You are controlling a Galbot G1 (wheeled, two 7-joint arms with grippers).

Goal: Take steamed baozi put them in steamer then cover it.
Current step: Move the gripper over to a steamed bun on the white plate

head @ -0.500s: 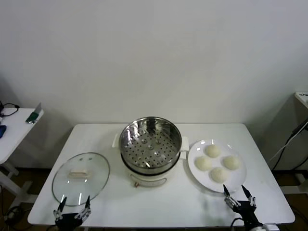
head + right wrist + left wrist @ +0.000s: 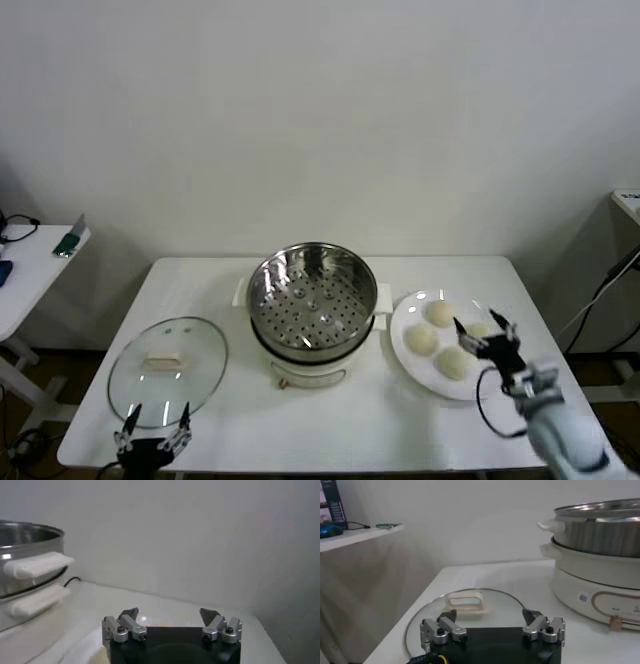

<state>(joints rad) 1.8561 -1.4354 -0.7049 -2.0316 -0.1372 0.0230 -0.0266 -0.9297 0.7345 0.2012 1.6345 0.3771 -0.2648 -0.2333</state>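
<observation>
The steamer (image 2: 311, 292) stands mid-table, its steel basket empty on the cream pot base (image 2: 308, 373). The baozi lie on a white plate (image 2: 401, 327) to its right: one at the back (image 2: 439, 313), one at the left (image 2: 421, 341), one in front (image 2: 452, 363), and a fourth partly hidden behind my right gripper. My right gripper (image 2: 485, 326) is open and empty, hovering over the plate's right side. The glass cover (image 2: 168, 370) lies flat at the left. My left gripper (image 2: 154, 424) is open and empty at the cover's near edge; its wrist view shows the cover's handle (image 2: 464, 603) ahead.
The steamer's side handles (image 2: 37, 564) show to one side in the right wrist view. A small side table (image 2: 35, 262) with a few items stands off the left end. The table's front edge (image 2: 330, 462) is close to both arms. A cable (image 2: 605, 290) hangs at the far right.
My right gripper has risen from the table's front edge and moved back over the plate, now above the baozi. The left gripper has stayed in place.
</observation>
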